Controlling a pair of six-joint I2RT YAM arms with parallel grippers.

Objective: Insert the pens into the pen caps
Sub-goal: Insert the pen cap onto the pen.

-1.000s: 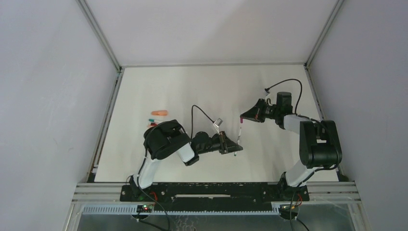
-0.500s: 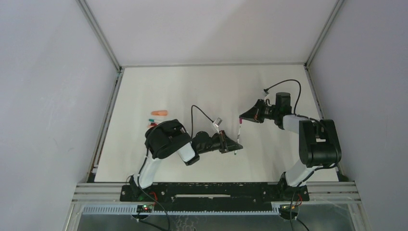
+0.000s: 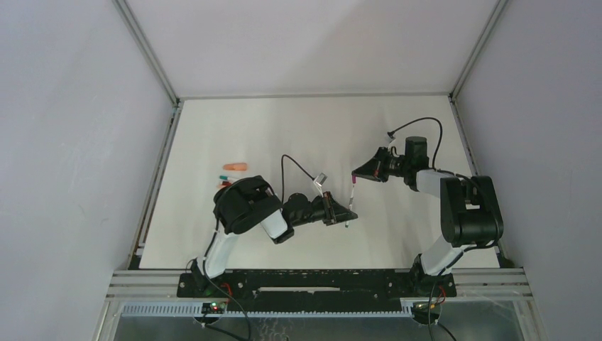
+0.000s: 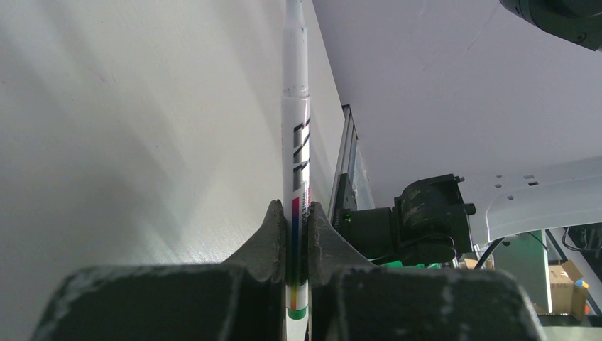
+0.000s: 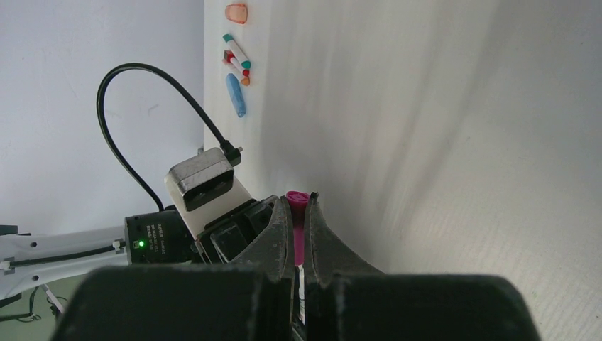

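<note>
My left gripper [image 3: 345, 212] is shut on a white pen [image 3: 350, 201] with a green rear end. In the left wrist view the pen [image 4: 296, 142] runs straight up from between the pinched fingers [image 4: 275, 234]. My right gripper [image 3: 357, 175] is shut on a magenta cap [image 3: 353, 177]. In the right wrist view the cap [image 5: 297, 220] stands between the closed fingers, and a white barrel [image 5: 299, 283] shows just below it. The pen's far end meets the cap; how deep it sits cannot be told.
At the table's left edge lie a salmon-orange cap [image 3: 235, 167] [image 5: 236, 13], two short pens with teal and red ends [image 5: 236, 51] [image 5: 238, 71], and a light blue cap [image 5: 236, 94]. The left arm's wrist camera [image 5: 202, 181] and its cable are close behind the magenta cap.
Both grippers have drifted slightly left, with the pen and the cap still held end to end. Neither grip has changed.
</note>
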